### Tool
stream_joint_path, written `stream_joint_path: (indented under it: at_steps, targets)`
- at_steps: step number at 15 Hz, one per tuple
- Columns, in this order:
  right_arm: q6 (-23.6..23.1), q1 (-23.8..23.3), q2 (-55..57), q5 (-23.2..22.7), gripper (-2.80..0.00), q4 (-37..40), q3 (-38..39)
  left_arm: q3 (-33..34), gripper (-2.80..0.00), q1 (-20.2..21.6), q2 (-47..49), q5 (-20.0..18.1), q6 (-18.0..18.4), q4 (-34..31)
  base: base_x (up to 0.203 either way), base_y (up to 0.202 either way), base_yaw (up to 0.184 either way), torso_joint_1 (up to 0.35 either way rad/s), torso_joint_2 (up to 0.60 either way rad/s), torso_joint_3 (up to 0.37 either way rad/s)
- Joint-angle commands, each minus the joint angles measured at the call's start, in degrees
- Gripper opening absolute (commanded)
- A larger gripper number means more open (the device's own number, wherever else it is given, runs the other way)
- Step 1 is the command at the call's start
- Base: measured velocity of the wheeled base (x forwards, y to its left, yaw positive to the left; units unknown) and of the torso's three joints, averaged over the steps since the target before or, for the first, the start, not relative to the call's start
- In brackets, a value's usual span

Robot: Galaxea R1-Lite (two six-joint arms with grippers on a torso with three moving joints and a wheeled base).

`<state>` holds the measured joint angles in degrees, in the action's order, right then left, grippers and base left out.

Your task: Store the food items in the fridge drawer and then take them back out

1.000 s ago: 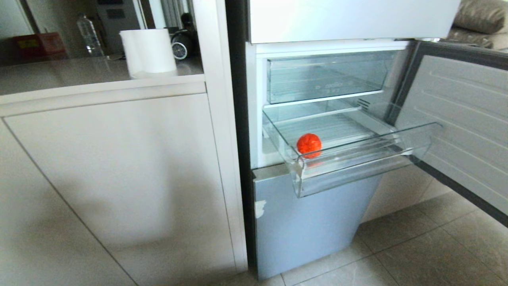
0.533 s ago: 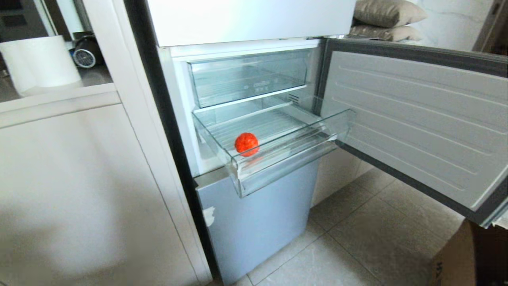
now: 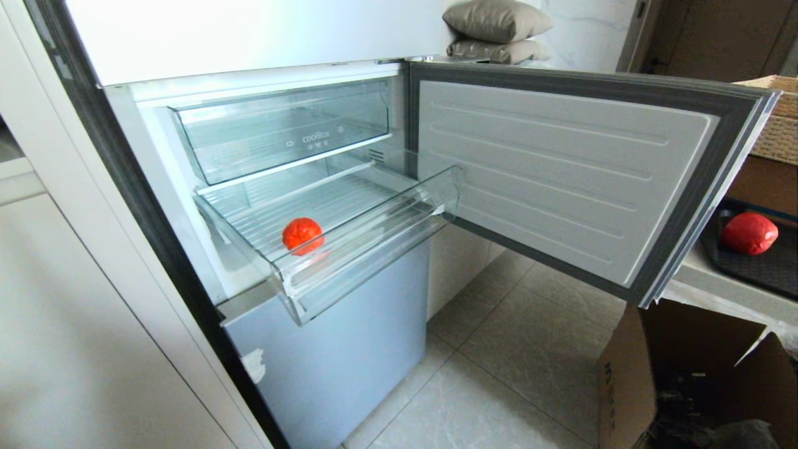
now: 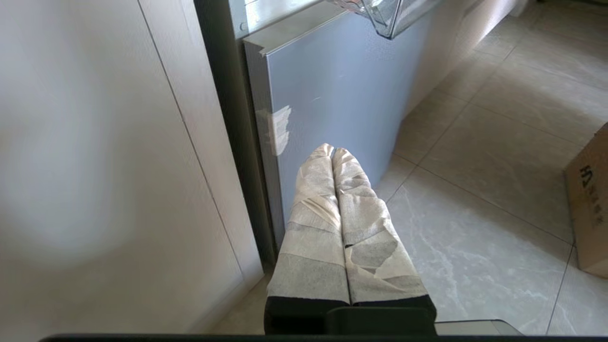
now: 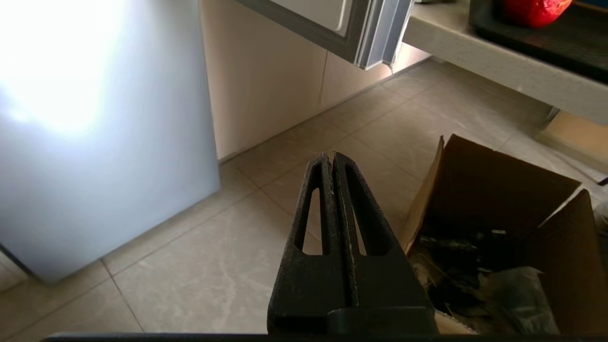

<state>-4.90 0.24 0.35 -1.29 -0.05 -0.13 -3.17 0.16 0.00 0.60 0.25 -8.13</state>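
One red item [image 3: 302,235] sits in the drawer [image 3: 374,234]; another [image 3: 749,233] waits on the tray [image 3: 757,270] beyond the fridge door [image 3: 561,174]. Both grippers, left [image 4: 332,152] and right [image 5: 330,156], hang low, clenched, empty. Clear the door edge, open wide before reaching.

You're in a home kitchen: an open fridge [image 3: 262,156] stands between pale cabinets [image 3: 75,324] on a tiled floor [image 3: 499,386], with cushions [image 3: 495,22] stacked behind the fridge door [image 3: 561,168].

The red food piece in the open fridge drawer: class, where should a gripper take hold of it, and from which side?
Grip the red food piece across its rounded middle, coming down from above: the drawer is open-topped, and its clear front lip blocks a level approach.
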Motion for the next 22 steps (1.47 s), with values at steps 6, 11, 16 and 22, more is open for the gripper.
stream_joint_path:
  at_steps: [6, 11, 16, 22]
  targets:
    - [14.24, -16.86, 34.42, 3.51, -2.8, -11.1, -12.09, 0.01, -2.8, 0.02, 0.09, 0.02, 0.02, -0.04, 0.0, 0.0, 0.0, 0.0, 0.0, 0.0]
    - [13.98, -44.78, 50.85, -15.64, 0.0, -13.65, -20.73, 0.01, -2.8, 0.02, 0.09, 0.02, 0.02, -0.04, 0.0, 0.0, 0.0, 0.0, 0.0, 0.0]
    - [13.46, -49.86, 66.1, -19.9, 0.0, -18.47, -29.98, 0.01, -2.8, 0.02, 0.09, 0.02, 0.02, -0.04, 0.0, 0.0, 0.0, 0.0, 0.0, 0.0]
    - [11.26, -50.01, 90.98, -19.73, 0.0, -27.41, -46.72, 0.01, -2.8, 0.02, 0.09, 0.02, 0.02, -0.04, 0.0, 0.0, 0.0, 0.0, 0.0, 0.0]
